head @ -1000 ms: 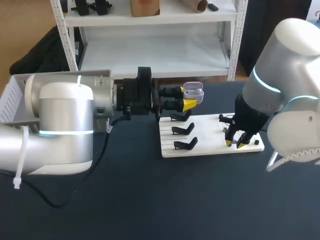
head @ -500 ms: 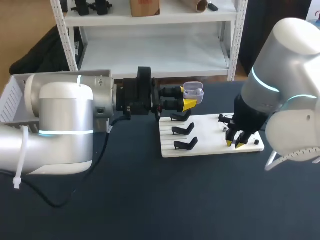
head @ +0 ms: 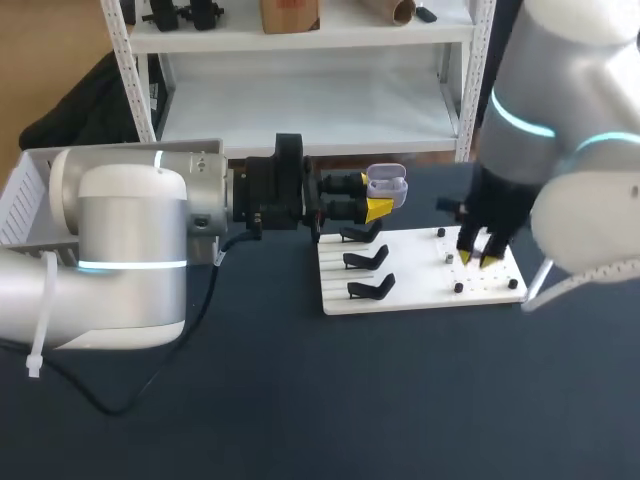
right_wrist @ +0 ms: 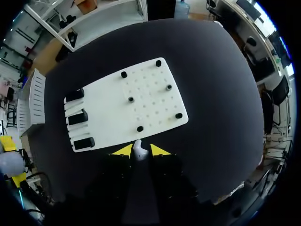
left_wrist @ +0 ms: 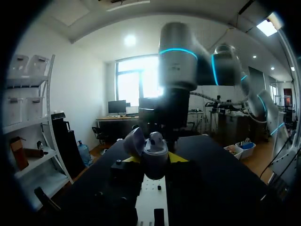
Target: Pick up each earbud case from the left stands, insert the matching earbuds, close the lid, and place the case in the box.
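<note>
My left gripper (head: pixel 374 196) is held level over the table's back, shut on a pale lavender earbud case (head: pixel 389 188) whose lid stands open. In the left wrist view the case (left_wrist: pixel 154 149) sits upright between the yellow tips. My right gripper (head: pixel 478 261) hangs above the white board (head: pixel 420 272), pointing down. In the right wrist view a small white earbud (right_wrist: pixel 138 150) is pinched between its fingertips, over the board's (right_wrist: pixel 108 106) near edge. Three black stands (head: pixel 368 259) on the board's left part carry no cases.
Several small black pegs (right_wrist: pixel 130 100) stick up from the board's right half. A white slatted box (head: pixel 28 190) stands at the table's back left, behind my left arm. Dark tabletop (head: pixel 400 400) lies bare in front of the board.
My right gripper's fingers narrowed onto the earbud. It then rose from the board's front right. My left arm and the case stayed still.
</note>
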Tool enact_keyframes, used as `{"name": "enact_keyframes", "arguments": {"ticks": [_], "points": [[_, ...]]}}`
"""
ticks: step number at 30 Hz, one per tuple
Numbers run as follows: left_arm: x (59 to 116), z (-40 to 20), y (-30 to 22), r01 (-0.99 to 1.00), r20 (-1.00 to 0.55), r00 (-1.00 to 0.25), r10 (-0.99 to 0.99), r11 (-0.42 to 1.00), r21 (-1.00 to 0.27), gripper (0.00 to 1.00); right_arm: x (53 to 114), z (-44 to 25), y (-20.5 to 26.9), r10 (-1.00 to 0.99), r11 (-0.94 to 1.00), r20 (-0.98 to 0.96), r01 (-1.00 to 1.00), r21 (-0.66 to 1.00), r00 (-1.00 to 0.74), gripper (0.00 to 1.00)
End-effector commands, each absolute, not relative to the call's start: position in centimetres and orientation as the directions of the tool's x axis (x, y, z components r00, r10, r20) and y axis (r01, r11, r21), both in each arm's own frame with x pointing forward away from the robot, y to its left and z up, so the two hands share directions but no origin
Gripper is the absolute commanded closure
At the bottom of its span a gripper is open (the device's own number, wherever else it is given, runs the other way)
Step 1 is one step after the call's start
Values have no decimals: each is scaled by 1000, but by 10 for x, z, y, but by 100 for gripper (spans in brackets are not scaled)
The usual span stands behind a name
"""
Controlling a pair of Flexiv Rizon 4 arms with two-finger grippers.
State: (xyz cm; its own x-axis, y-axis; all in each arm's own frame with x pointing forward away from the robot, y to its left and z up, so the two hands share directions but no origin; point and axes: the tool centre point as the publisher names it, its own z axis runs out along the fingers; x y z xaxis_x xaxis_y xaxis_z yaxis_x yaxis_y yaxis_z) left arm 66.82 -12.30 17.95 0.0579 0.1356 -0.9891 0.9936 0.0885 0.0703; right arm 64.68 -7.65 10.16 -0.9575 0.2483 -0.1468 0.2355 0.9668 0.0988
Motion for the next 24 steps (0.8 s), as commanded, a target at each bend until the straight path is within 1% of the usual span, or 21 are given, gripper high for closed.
{"name": "enact_keyframes", "arguments": {"ticks": [1,7,13,24], "points": [[668,179,-123,993,-990,60,132,91,72,100,633,158,-80,226,974,-185,218,65,-956,100],[668,179,-123,993,-990,60,132,91,72,100,631,215,-64,114,993,-239,109,34,-964,100],[668,179,-123,993,-990,60,132,91,72,100,629,251,-37,-18,999,-266,-28,33,-964,100],[668,179,-123,993,-990,60,132,91,72,100,634,279,20,-246,967,-278,-254,-7,-929,100]]}}
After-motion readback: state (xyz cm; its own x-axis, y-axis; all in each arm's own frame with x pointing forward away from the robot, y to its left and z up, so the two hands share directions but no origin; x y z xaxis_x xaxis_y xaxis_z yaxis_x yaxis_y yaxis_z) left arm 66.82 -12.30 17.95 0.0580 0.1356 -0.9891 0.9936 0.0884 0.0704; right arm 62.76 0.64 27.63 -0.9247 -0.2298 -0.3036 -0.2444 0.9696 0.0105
